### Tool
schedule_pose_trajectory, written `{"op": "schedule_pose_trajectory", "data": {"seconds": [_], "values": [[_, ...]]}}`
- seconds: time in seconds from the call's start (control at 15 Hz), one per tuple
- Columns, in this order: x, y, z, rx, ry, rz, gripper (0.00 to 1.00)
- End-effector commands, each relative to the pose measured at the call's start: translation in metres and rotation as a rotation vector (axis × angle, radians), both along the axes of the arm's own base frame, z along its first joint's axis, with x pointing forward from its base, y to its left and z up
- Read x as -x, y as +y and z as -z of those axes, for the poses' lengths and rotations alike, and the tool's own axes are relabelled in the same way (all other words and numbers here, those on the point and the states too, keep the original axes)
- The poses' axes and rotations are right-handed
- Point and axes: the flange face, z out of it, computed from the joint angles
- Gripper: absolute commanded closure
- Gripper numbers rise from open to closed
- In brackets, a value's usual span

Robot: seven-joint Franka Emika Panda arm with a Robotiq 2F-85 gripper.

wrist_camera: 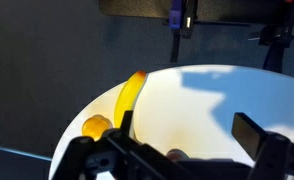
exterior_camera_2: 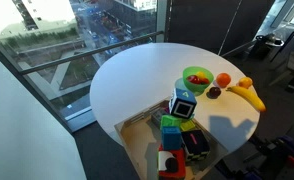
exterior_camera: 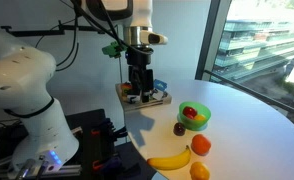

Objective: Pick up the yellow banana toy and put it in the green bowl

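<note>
The yellow banana toy [exterior_camera: 170,160] lies on the round white table [exterior_camera: 242,125] near its front edge; it also shows in the other exterior view [exterior_camera_2: 249,92] and in the wrist view [wrist_camera: 130,98]. The green bowl [exterior_camera: 195,116] with a red item inside stands mid-table and shows in both exterior views [exterior_camera_2: 196,77]. My gripper [exterior_camera: 139,82] hangs open and empty above the table, well away from the banana and left of the bowl. In the wrist view its two fingers [wrist_camera: 187,132] are spread apart with nothing between them.
A shallow tray of mixed objects [exterior_camera: 159,100] sits behind the gripper, with coloured blocks [exterior_camera_2: 172,130]. Round orange fruit toys [exterior_camera: 201,146] [exterior_camera: 199,171] lie next to the banana. A small dark item [exterior_camera: 180,127] lies by the bowl. Windows border the table.
</note>
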Motion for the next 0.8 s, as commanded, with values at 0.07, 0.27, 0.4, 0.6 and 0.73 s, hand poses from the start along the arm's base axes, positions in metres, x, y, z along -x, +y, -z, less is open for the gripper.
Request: {"op": "schedule_pose_trajectory", "data": {"seconds": [0.07,0.27,0.4,0.6,0.73], "values": [[0.000,0.000,-0.001,0.000,0.001,0.000,0.00],[-0.003,-0.003,-0.001,-0.002,-0.009,0.013,0.00],[-0.007,-0.008,-0.002,-0.012,-0.017,0.029,0.00],[-0.015,-0.018,-0.003,-0.040,-0.035,0.049,0.00],[-0.021,-0.025,0.000,-0.062,-0.048,0.063,0.00]]}}
